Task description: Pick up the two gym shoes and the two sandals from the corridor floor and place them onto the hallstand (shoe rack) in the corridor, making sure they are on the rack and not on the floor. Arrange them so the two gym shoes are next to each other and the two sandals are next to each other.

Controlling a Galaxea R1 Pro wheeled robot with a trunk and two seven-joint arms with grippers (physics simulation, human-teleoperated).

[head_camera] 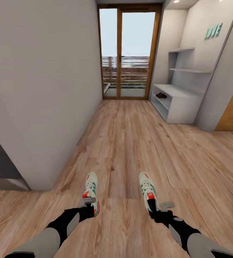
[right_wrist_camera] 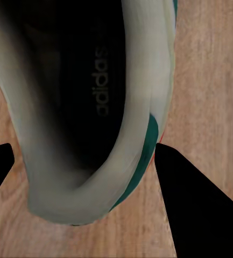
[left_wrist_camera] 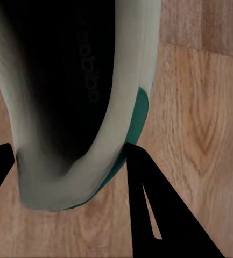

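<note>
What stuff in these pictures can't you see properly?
- Head view: the dark things under the hallstand top are too small to tell what they are.
- Head view: the left gripper hides the heel of the left gym shoe; the right gripper hides the heel of the right gym shoe.
- Wrist views: both shoes' toes are cut off by the picture edge.
</note>
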